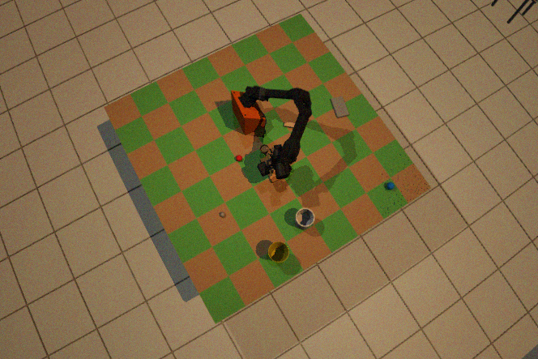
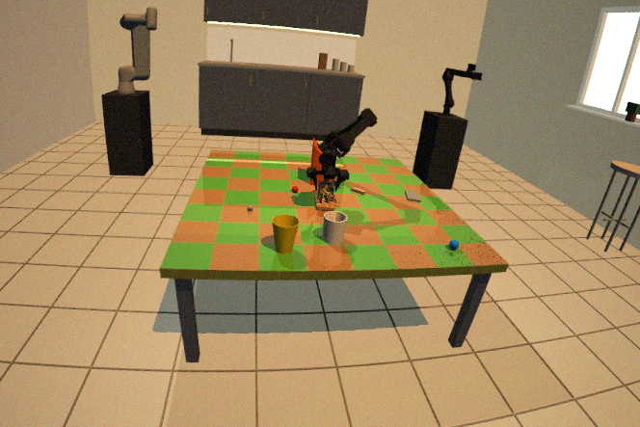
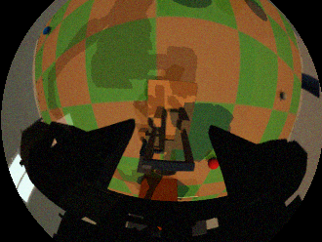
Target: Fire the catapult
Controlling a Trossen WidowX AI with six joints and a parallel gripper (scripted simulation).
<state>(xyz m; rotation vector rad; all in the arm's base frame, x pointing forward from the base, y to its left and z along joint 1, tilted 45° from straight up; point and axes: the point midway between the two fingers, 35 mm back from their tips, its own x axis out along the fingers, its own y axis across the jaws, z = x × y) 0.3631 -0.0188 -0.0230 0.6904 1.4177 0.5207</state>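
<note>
The wooden catapult (image 1: 272,178) (image 2: 324,207) (image 3: 168,87) stands near the middle of the table, largely hidden by the arm in the top and exterior views. My gripper (image 1: 270,160) (image 2: 326,181) (image 3: 173,126) is open above it, its fingers wide apart on either side of the catapult's dark frame in the wrist view. The white mug (image 1: 299,217) (image 2: 334,228) stands upright in front of the catapult. A red ball (image 1: 238,158) (image 2: 295,188) (image 3: 213,163) lies beside the catapult. A blue ball (image 1: 390,185) (image 2: 453,244) (image 3: 47,30) lies near a table corner. Whether the catapult holds a ball I cannot tell.
A yellow cup (image 1: 278,252) (image 2: 284,236) stands beside the mug. An orange block (image 1: 248,116) (image 2: 314,158) (image 3: 161,189) stands behind the catapult, near the arm's base. A small grey ball (image 1: 222,215) (image 2: 250,208) (image 3: 282,95), a wooden piece (image 1: 288,125) (image 2: 358,190) and a grey slab (image 1: 339,107) (image 2: 412,196) also lie on the table.
</note>
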